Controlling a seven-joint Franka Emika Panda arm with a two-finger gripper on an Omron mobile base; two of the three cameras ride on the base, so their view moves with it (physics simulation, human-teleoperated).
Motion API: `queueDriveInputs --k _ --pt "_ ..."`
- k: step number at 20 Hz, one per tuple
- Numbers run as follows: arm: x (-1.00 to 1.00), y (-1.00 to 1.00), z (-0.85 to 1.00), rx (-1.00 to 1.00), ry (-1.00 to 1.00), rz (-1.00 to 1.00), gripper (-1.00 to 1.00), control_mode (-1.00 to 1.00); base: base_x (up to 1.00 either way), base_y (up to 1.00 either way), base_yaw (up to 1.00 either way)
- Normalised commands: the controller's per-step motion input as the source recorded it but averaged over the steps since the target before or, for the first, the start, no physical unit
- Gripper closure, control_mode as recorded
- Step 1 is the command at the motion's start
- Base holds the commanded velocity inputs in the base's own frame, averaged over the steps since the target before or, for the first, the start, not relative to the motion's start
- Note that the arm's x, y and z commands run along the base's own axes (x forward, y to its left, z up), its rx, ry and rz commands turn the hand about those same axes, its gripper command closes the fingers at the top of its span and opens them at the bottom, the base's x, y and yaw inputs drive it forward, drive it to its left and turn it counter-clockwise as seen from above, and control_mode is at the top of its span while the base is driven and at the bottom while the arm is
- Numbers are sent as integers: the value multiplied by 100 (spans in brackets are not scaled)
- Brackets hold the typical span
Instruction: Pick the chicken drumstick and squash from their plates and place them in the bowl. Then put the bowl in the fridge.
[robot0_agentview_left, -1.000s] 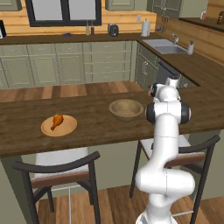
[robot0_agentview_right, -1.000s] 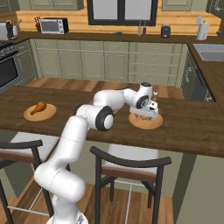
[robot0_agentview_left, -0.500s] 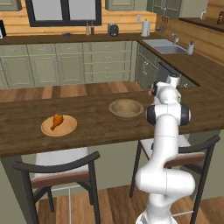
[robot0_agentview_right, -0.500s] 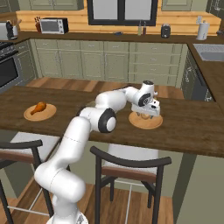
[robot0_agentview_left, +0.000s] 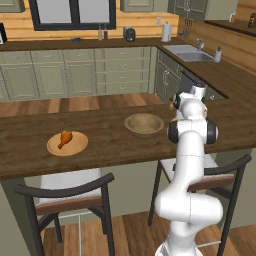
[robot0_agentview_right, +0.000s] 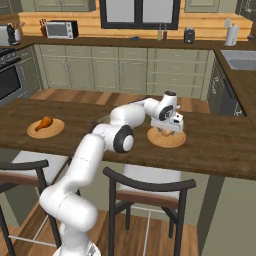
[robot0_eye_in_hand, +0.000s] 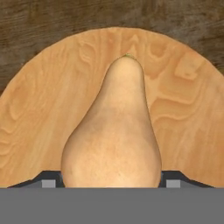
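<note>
Squash (robot0_eye_in_hand: 111, 135) – one, centre frame on plate (robot0_eye_in_hand: 39, 113), gripper (robot0_agentview_right: 167, 131) fingers (robot0_eye_in_hand: 49, 180) flanking it; clamped or not, can't tell. One drumstick (robot0_agentview_left: 64, 138), one bowl (robot0_agentview_left: 144, 124).

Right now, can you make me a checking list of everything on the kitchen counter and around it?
Surface: dark wooden counter, dry-looking and tidy.
Job's things: chicken drumstick lies on the left plate; squash lies on the right plate; bowl stands between the plates, nothing in it; fridge: nothing seen.
Clutter: nothing seen on the counter.
Grippers: gripper is low over the squash, jaws either side of its fat end; not lifted yet.
Cables: nothing seen.
Surroundings: two chairs at the counter, green cabinets, sink, microwave.
</note>
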Motion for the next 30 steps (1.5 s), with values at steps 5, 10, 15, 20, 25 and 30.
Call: queueDriveInputs --k 5,10,15,20,25,30 --pt "-23 14 2 -2 0 0 100 -100 0 0 0" --pt "-73 50 47 0 0 0 100 -100 0 0 0" --pt "-95 87 53 -1 -1 0 100 -100 0 0 0" --pt "-37 97 58 0 -2 0 100 -100 0 0 0" --pt "-4 100 10 -2 0 3 100 -100 0 0 0" --pt "14 62 0 0 1 6 100 -100 0 0 0"
